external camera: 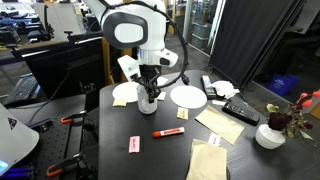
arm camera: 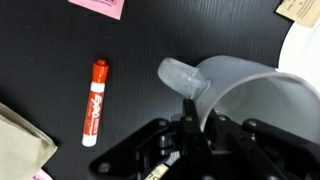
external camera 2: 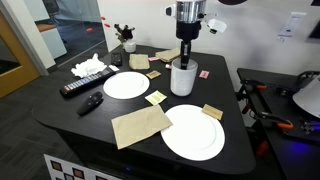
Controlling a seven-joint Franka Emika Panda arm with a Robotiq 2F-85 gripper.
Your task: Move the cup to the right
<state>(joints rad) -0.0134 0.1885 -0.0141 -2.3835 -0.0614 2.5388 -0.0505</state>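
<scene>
The cup (external camera: 147,99) is a plain white mug standing on the black table, between two flat white plates; it also shows in an exterior view (external camera 2: 182,78). In the wrist view the cup (arm camera: 250,95) fills the right side, with its handle (arm camera: 184,78) pointing up and left. My gripper (external camera: 148,86) comes straight down onto the cup and shows from above in an exterior view (external camera 2: 185,57). In the wrist view the gripper (arm camera: 195,122) has its fingers pinched on the cup's wall beside the handle.
White plates (external camera: 188,96) (external camera: 124,93) flank the cup; they show in an exterior view (external camera 2: 126,84) (external camera 2: 193,133). A red marker (arm camera: 93,100) (external camera: 168,132) and pink packet (external camera: 134,144) lie nearby. Brown napkins (external camera 2: 140,125), a remote (external camera 2: 85,86) and a small vase of flowers (external camera: 269,136) are further off.
</scene>
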